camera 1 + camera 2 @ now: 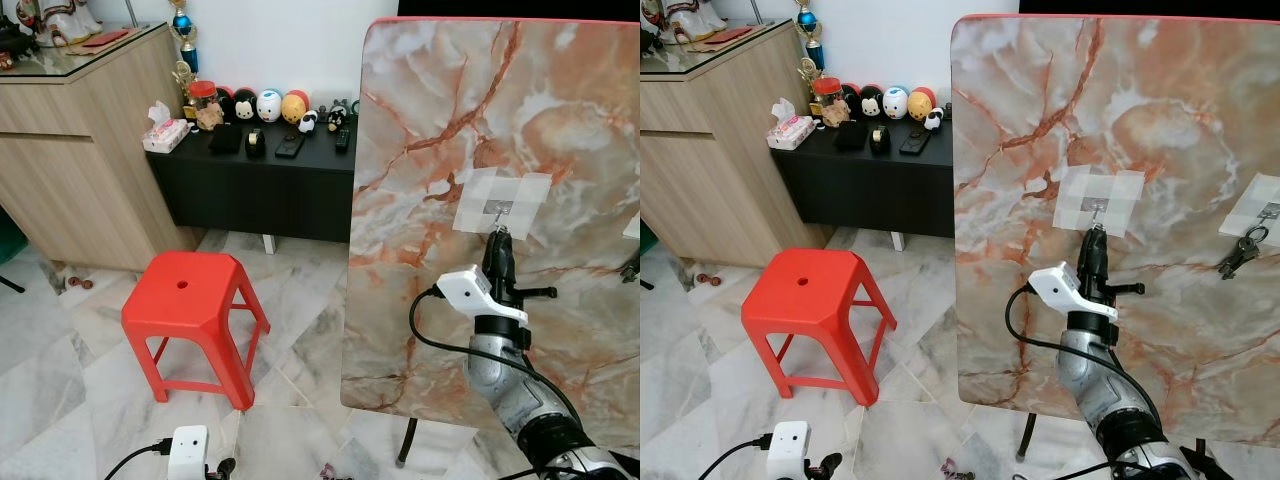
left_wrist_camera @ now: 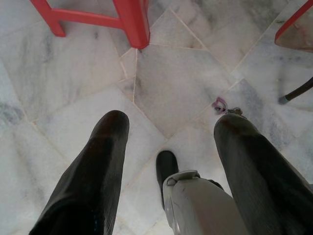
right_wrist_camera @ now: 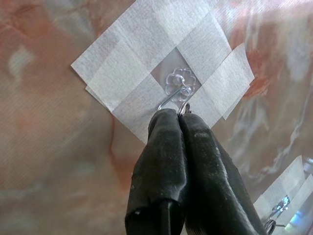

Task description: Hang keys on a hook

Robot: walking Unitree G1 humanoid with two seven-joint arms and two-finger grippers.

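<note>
I am holding the right pincer (image 3: pixel 180 113) up against the marble-patterned tabletop (image 1: pixel 1040 330), which is standing tipped on its side like a wall. Its two black fingers (image 3: pixel 161 161) are pressing flat together, and at their tips they are pinching a small metal key ring (image 3: pixel 184 107) that is touching the wire hook (image 3: pixel 172 99). I cannot tell whether the ring is sitting over the hook's bend or just beside it. The hook is hanging from a clear flower-shaped pad under a cross of white tape (image 3: pixel 132 73), roughly midway up the board and nearer its left edge than its right.

From the right eye view I am seeing the silver right arm (image 1: pixel 1095 385) reaching up from below, with the fingers ending right under the taped patch (image 1: pixel 1100 200); at this range the ring is too small to make out. This view is also showing a second taped hook (image 1: pixel 1262 208) near the board's right edge with a bunch of dark keys (image 1: pixel 1240 250) already hanging from it, well apart from the pincer.

The left pincer (image 2: pixel 168 129) is hanging idle, its fingers standing wide apart and holding nothing, pointing down at the marble floor (image 2: pixel 181 78) near a leg of the red stool (image 1: pixel 190 305).
</note>
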